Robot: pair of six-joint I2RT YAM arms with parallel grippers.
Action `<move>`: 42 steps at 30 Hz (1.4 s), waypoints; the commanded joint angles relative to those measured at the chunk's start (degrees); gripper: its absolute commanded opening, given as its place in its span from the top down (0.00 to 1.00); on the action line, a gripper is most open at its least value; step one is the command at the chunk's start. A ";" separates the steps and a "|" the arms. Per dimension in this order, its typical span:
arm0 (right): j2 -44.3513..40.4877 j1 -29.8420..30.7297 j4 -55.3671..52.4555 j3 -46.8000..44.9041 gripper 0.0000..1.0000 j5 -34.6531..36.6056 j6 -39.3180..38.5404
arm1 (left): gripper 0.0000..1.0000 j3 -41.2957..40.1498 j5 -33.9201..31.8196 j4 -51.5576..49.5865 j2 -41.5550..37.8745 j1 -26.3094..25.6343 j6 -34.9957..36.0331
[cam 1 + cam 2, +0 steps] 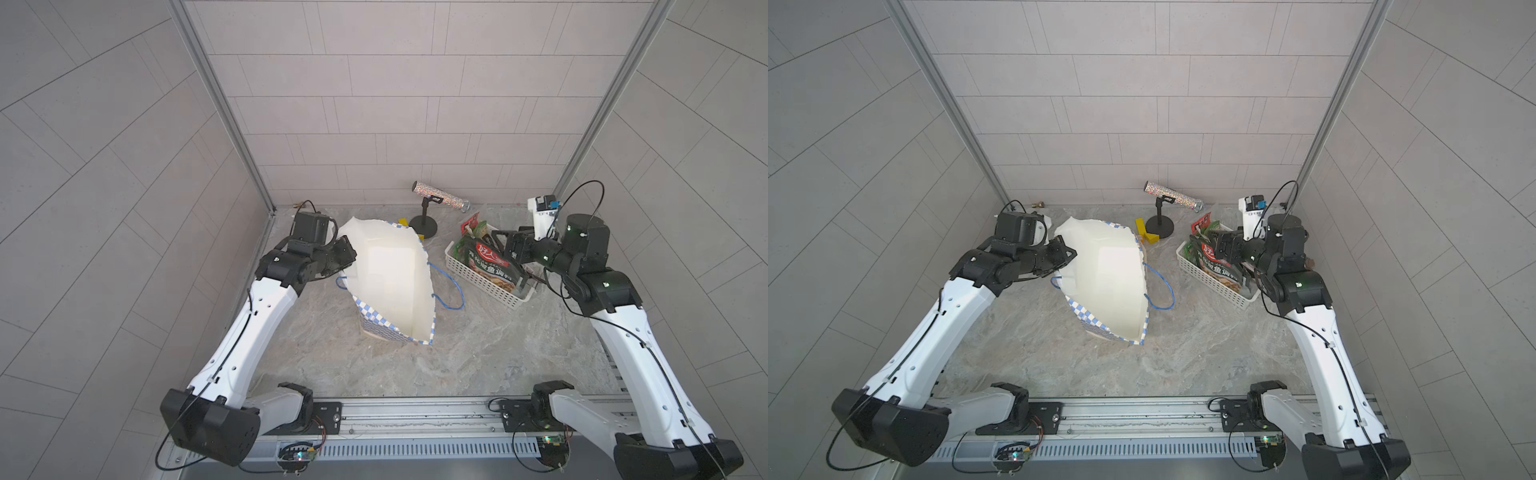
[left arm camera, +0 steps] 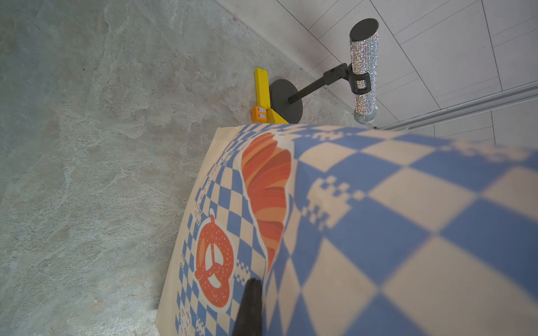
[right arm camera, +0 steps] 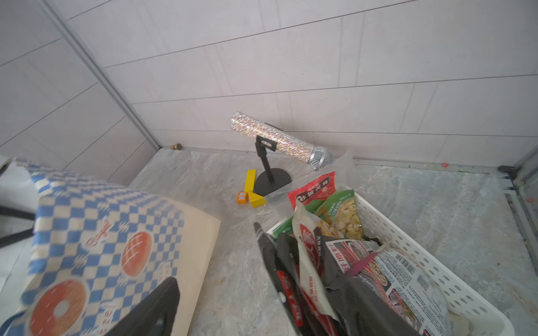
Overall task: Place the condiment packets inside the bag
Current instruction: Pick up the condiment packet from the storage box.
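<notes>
The left gripper [image 1: 345, 250] is clenched on the rim of the bag [image 1: 376, 266] on its own side. I'd say that is to keep the mouth spread wide and the paper from folding in. The bag stands mid-table, leaning, blue-and-white checks outside and plain white inside, and I see nothing in it yet. Across a gap of table to the right, the condiment packets [image 1: 488, 259] sit crammed in a white basket [image 1: 469, 277], glossy sachets in dark, red and green, crumpled together. The right gripper [image 3: 214, 252] hangs at the basket with jaws spread and nothing between them, probably readying a grab.
</notes>
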 commanded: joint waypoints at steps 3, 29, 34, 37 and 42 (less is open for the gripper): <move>1.15 1.55 -10.30 -1.43 0.09 7.22 -4.37 | 1.00 -1.78 2.97 -1.37 -1.73 0.35 4.25; 4.62 3.35 -1.78 -13.38 0.13 17.92 -0.49 | 1.00 -4.03 1.64 -0.26 -0.75 0.55 5.21; 7.77 3.22 8.17 -15.58 0.14 17.82 -1.47 | 1.00 -3.82 3.57 -0.38 0.34 0.79 5.23; 10.63 3.15 12.88 -16.74 0.16 16.79 -1.89 | 1.00 -3.73 3.53 -0.58 0.38 0.95 5.52; 14.83 3.07 16.10 -17.13 0.33 11.92 -3.37 | 1.00 -2.41 2.47 -1.95 0.12 1.03 6.40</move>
